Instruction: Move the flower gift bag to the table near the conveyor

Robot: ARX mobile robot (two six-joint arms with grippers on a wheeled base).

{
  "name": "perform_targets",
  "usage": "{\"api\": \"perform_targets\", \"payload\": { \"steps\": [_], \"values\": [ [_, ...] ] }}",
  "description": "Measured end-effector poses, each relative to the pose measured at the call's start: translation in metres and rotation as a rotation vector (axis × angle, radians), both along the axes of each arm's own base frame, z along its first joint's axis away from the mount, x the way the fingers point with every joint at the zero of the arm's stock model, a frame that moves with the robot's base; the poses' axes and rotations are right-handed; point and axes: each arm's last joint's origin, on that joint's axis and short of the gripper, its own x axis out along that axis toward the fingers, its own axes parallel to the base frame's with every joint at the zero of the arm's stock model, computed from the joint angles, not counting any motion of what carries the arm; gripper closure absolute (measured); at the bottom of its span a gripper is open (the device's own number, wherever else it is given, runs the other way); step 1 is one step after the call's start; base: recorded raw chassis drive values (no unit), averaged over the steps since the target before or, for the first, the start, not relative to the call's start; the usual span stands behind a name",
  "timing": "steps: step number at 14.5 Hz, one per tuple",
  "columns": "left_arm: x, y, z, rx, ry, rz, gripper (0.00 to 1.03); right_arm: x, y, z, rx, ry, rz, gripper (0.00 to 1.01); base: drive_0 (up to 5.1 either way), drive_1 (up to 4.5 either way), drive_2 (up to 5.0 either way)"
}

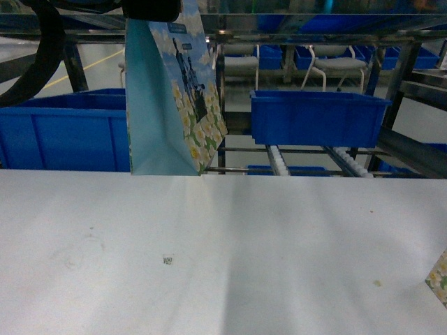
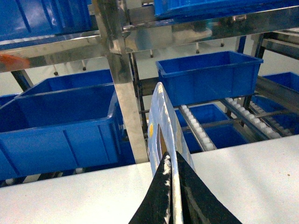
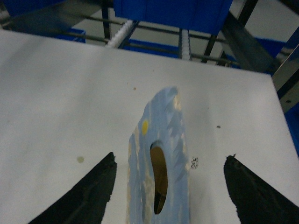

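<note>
The flower gift bag (image 1: 174, 98), pale blue with white-yellow flowers, hangs upright over the far edge of the table (image 1: 223, 244), right in front of the conveyor (image 1: 279, 159). My left gripper (image 2: 172, 186) is shut on the bag's top rim (image 2: 163, 116); in the head view only its dark body (image 1: 150, 8) shows above the bag. I cannot tell whether the bag's bottom touches the table. My right gripper (image 3: 170, 156) is open, its fingers wide on either side of a second blue flowered bag (image 3: 161, 154) standing on the table, without touching it.
Blue plastic bins (image 1: 318, 115) (image 1: 63, 132) sit on the steel racking behind the table. White roller rows (image 2: 198, 128) run beneath them. The second bag's corner (image 1: 438, 279) shows at the table's right edge. A small dark square mark (image 1: 167, 260) is on the tabletop.
</note>
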Motion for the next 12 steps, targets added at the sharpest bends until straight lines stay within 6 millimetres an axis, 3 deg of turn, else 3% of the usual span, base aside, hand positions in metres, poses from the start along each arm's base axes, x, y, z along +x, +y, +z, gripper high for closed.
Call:
{"api": "perform_targets", "payload": {
  "steps": [3,8,10,12],
  "values": [
    [0.0,0.0,0.0,0.0,0.0,0.001,1.01,-0.014,0.012,0.034,-0.013,-0.124,-0.036,0.01,0.0,0.0,0.0],
    [0.0,0.0,0.0,0.0,-0.001,0.001,1.01,-0.078,0.034,0.08,-0.05,-0.241,-0.103,0.03,0.0,0.0,0.0],
    [0.0,0.0,0.0,0.0,-0.001,0.001,1.01,-0.112,0.036,0.09,-0.044,-0.249,-0.097,0.03,0.0,0.0,0.0],
    [0.0,0.0,0.0,0.0,-0.001,0.001,1.01,-0.131,0.039,0.099,-0.046,-0.254,-0.083,0.03,0.0,0.0,0.0]
  ]
}}
